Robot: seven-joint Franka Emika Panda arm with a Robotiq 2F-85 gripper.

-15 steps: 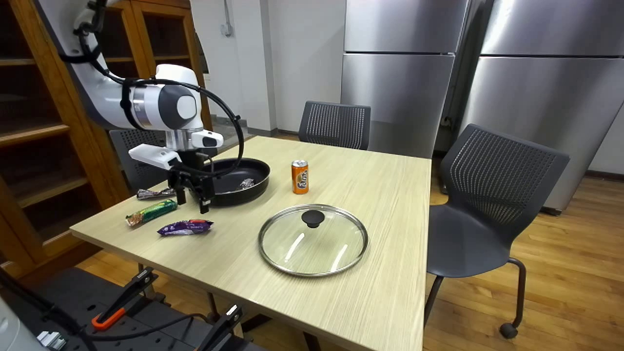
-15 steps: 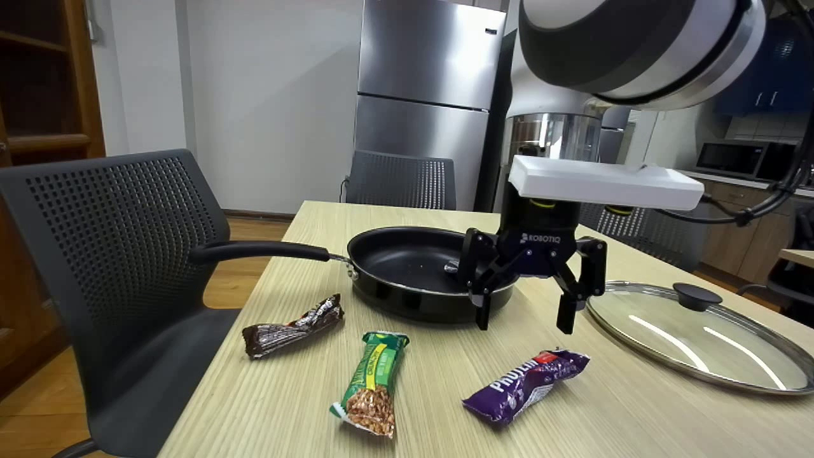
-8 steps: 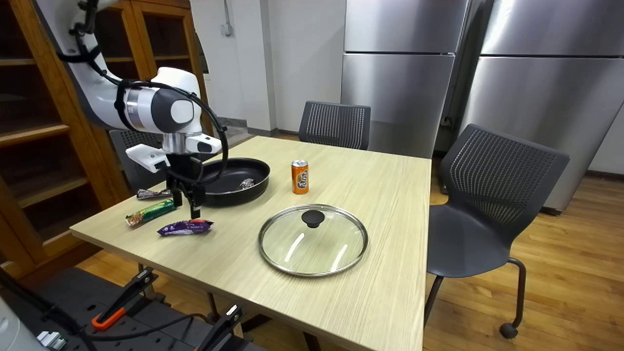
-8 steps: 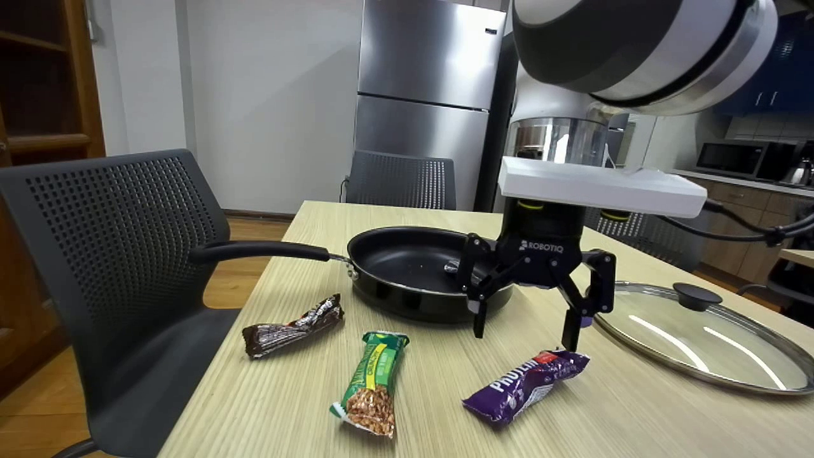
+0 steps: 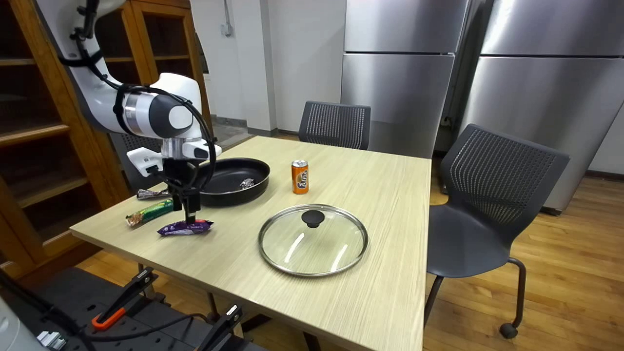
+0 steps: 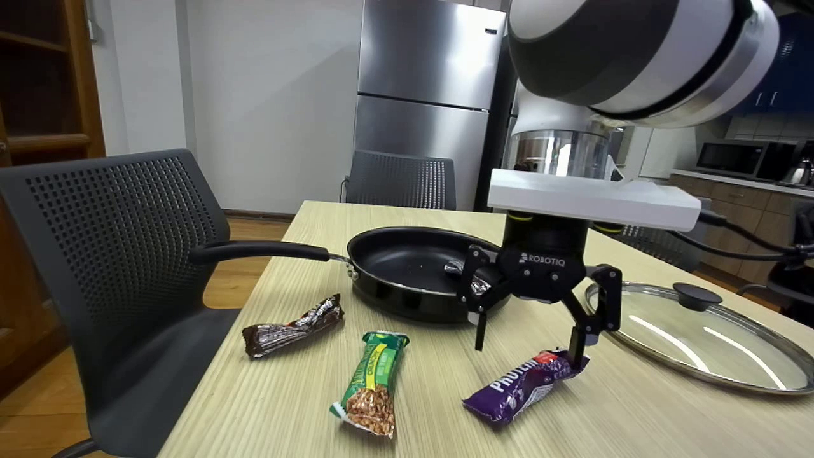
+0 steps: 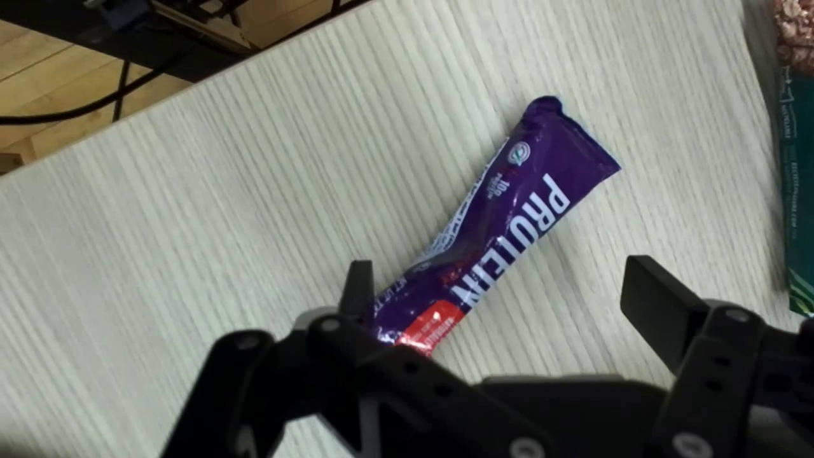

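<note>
One shiny wrapper (image 5: 247, 184) contained in black pan (image 6: 407, 270); glass lid (image 5: 313, 243) laid apart; gripper (image 6: 528, 357) positioned near purple bar (image 7: 483, 235), fingers (image 7: 661, 305) spread wide.

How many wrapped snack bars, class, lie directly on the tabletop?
3: the brown bar beside the pan, the green bar between the other two, and the purple bar nearest the gripper. Another hidden behind the pan cannot be ruled out.

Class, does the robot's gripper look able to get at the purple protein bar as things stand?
Probably yes: the gripper stands open near the purple protein bar, with nothing visible in the way, though one finger looks close, so re-centring may help.
</note>
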